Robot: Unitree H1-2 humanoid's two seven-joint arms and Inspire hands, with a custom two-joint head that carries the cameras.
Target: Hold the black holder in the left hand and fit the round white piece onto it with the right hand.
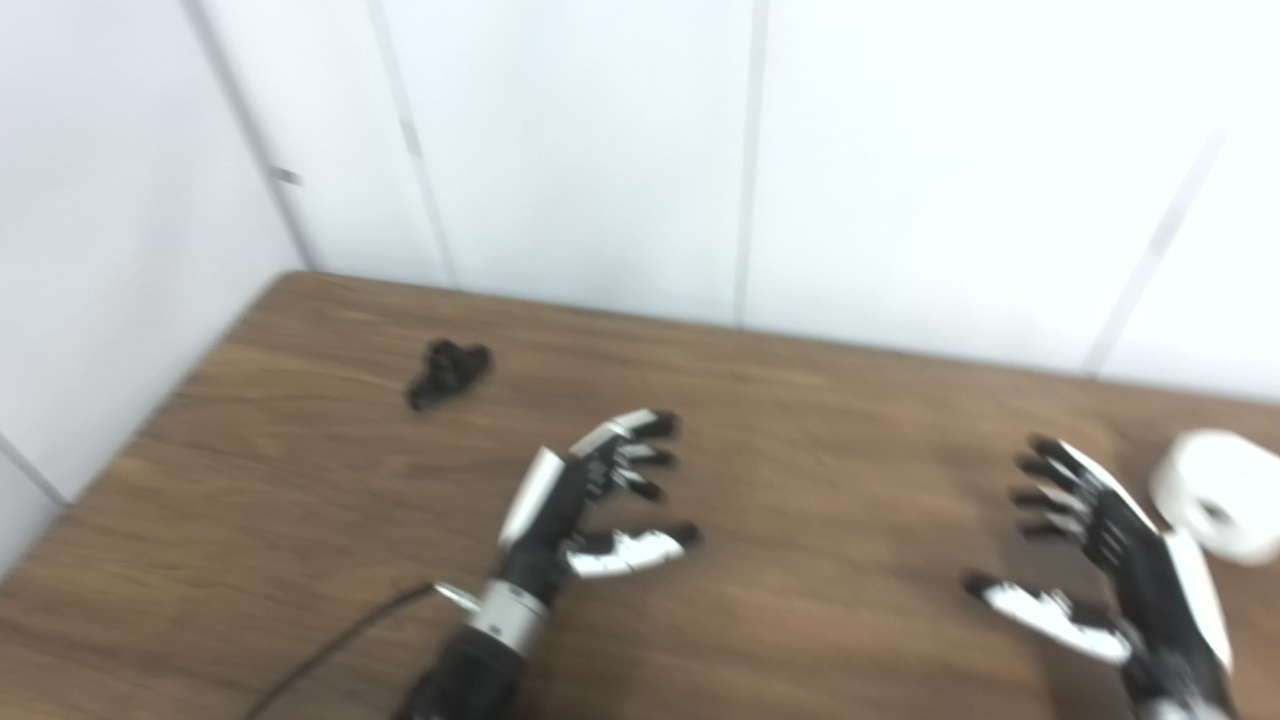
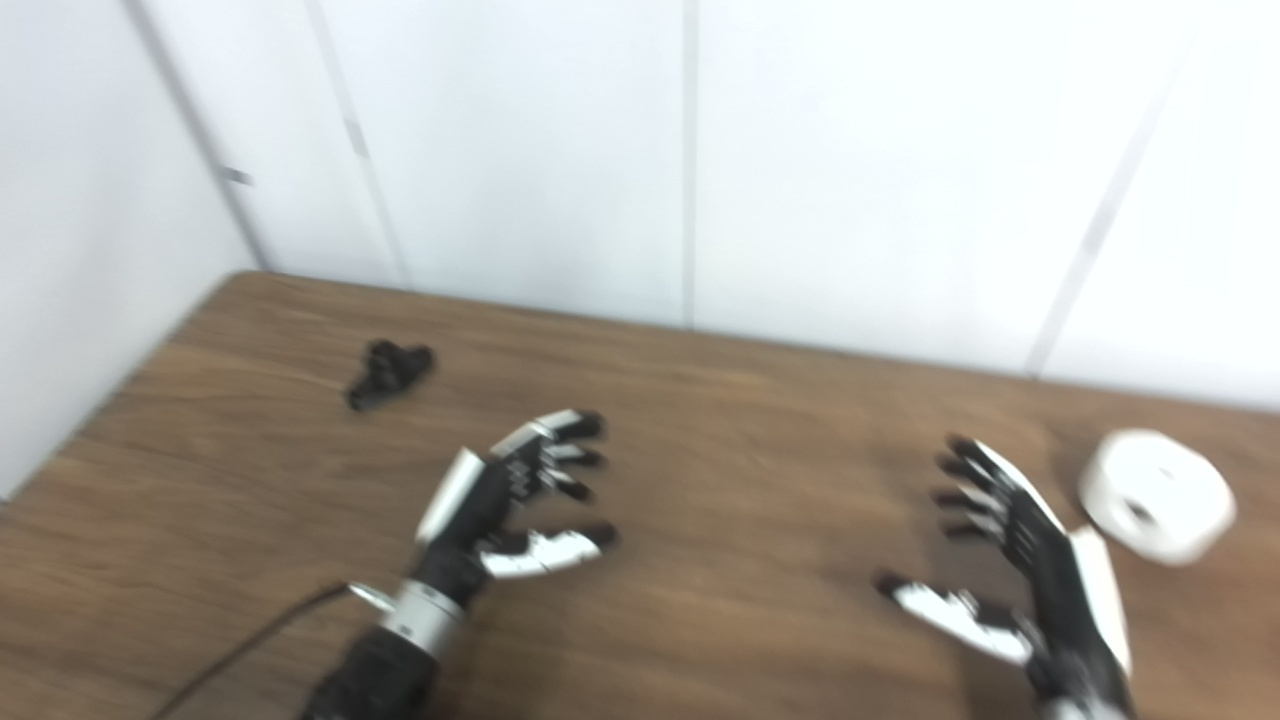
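The black holder (image 1: 447, 372) was seen lying on the wooden surface (image 1: 800, 420) near its far left corner, well apart from both hands, and the round white piece (image 2: 1156, 494) was seen lying near the right edge, just beside the back of the right hand (image 2: 1030, 560). The left hand (image 1: 590, 500) was held over the middle of the surface with fingers spread and nothing grasped. The right hand was likewise spread wide and empty, though the views were blurred.
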